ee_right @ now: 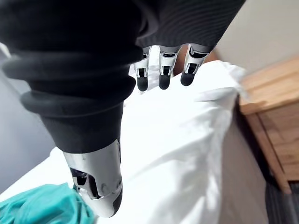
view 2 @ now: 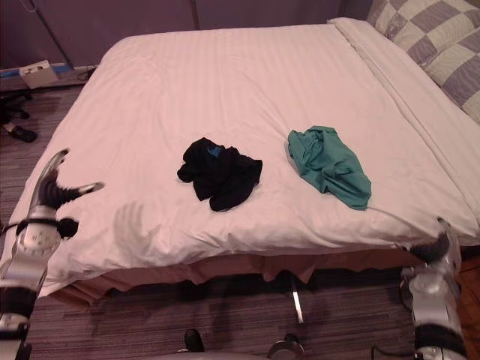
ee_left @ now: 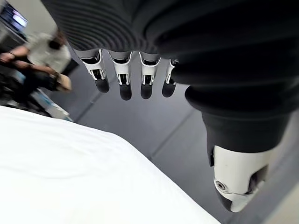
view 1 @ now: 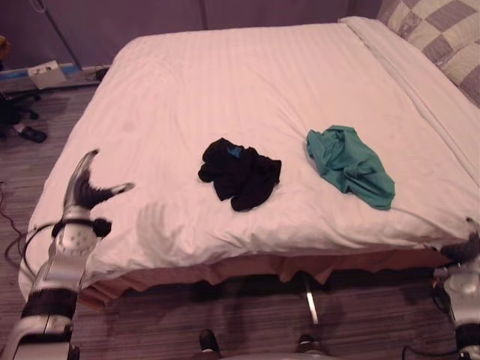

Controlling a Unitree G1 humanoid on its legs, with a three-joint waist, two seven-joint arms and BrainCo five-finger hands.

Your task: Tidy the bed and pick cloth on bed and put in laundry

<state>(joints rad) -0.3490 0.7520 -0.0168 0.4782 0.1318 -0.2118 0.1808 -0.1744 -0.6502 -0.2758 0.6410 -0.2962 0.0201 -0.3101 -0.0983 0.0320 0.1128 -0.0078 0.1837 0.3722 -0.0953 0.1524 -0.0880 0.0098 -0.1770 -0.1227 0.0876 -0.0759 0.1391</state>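
Note:
A crumpled black cloth [view 1: 240,172] lies on the white bed [view 1: 225,82] near its front edge. To its right lies a teal green cloth [view 1: 349,163], seen too in the right wrist view [ee_right: 37,205]. My left hand [view 1: 86,187] is raised at the bed's front left corner, open, fingers [ee_left: 124,77] straight and holding nothing. My right hand [view 2: 435,246] hovers at the bed's front right corner, open as well, its fingers [ee_right: 161,70] relaxed above the sheet. Both hands are well apart from the cloths.
Checkered pillows [view 1: 442,34] lean at the bed's far right. A wooden nightstand [ee_right: 271,93] stands beside the bed. A white box and a dark shoe [view 1: 30,133] lie on the floor at the left. A person [ee_left: 44,53] sits to the left of the bed.

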